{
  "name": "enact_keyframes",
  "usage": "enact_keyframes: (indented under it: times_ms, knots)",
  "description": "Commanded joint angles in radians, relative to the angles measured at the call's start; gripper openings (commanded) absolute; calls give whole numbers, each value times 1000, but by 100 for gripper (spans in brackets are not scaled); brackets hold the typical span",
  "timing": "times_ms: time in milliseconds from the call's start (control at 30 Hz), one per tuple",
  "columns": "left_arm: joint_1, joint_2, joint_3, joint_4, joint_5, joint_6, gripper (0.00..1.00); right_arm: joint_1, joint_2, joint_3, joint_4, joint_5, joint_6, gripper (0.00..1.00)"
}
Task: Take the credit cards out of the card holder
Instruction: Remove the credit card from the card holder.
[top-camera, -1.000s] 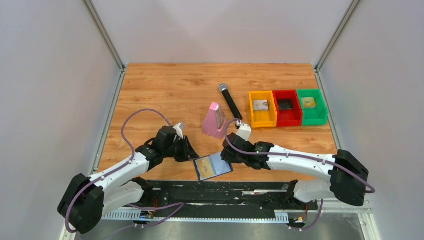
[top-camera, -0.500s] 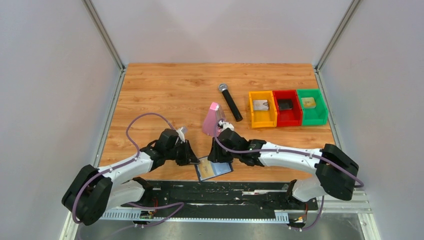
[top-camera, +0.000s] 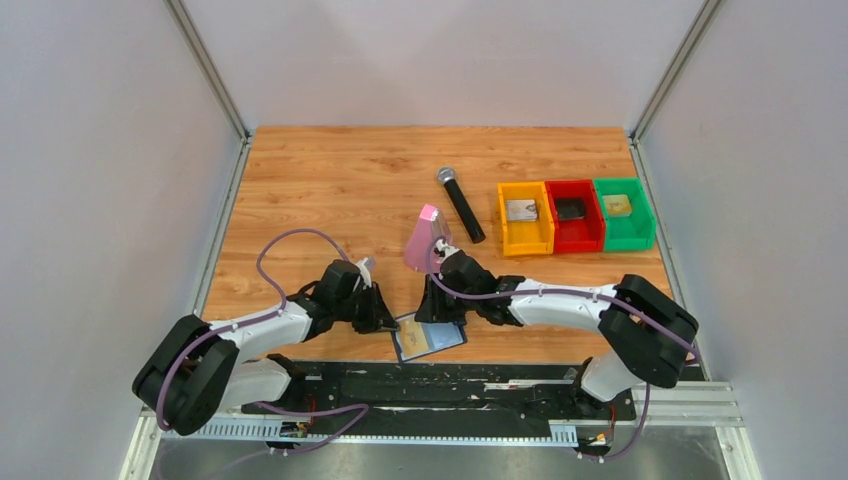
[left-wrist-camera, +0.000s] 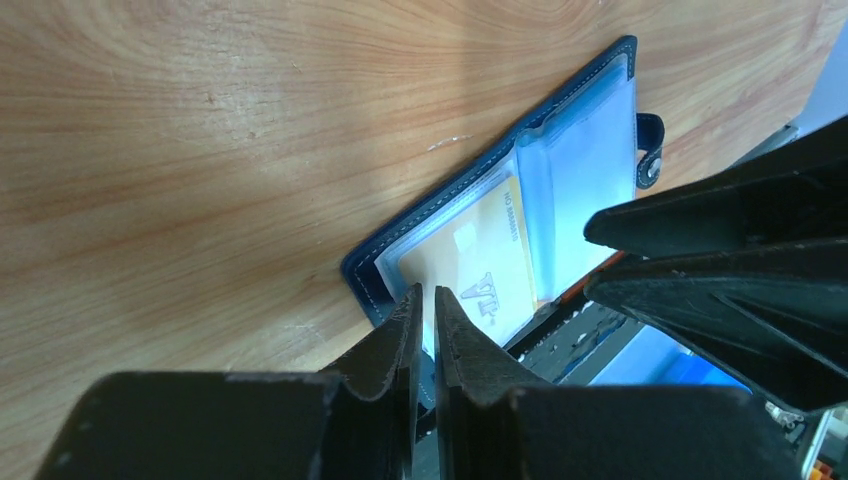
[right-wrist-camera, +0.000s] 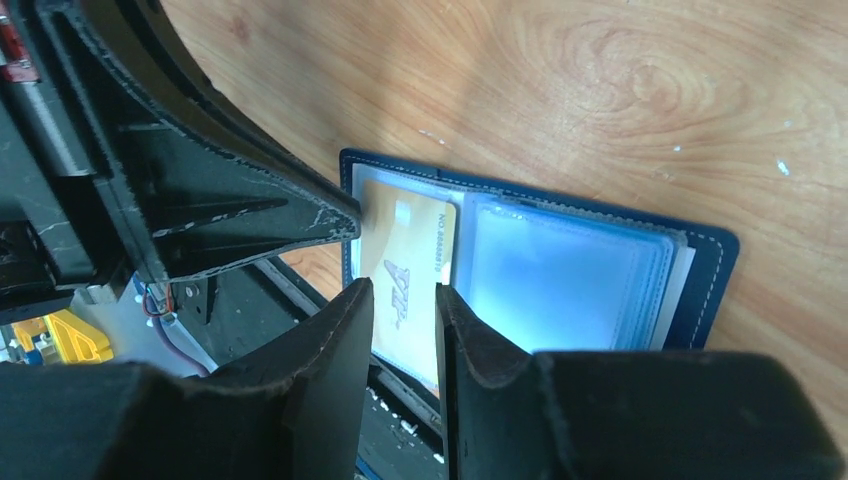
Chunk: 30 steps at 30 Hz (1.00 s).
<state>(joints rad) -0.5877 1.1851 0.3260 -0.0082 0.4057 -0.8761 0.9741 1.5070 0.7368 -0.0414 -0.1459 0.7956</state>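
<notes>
The navy card holder (top-camera: 447, 333) lies open at the table's near edge, its pale blue sleeves (left-wrist-camera: 585, 170) facing up. A tan-gold credit card (top-camera: 413, 336) sits in the left half (left-wrist-camera: 480, 260) (right-wrist-camera: 410, 245). My left gripper (top-camera: 388, 322) (left-wrist-camera: 426, 292) is down at the holder's far left corner. Its jaws are all but shut, with only a thin slit, and nothing shows between them. My right gripper (top-camera: 430, 314) (right-wrist-camera: 405, 288) hangs over the card's far edge. Its jaws stand a little apart, and the card shows through the gap.
A pink metronome (top-camera: 427, 240) stands just behind the right gripper, and a black microphone (top-camera: 461, 204) lies beyond it. Orange (top-camera: 525, 235), red (top-camera: 573, 235) and green (top-camera: 640, 228) bins sit at the right, each holding something. The black rail (top-camera: 430, 385) runs below the holder.
My right gripper has swung left from the holder's right side to over its card half. The left gripper has edged up to the holder's corner. Both sets of jaws have narrowed.
</notes>
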Motion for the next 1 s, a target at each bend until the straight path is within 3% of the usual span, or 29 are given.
enact_keyframes:
  times_ms: [0,967]
  knots:
    - [-4,14,-1,24,-23,23,16,-18,36,-9,90,-44,-19,30]
    - [-4,-2,-16,21,-36,29,16,-51,148,-44,186,-135,24,27]
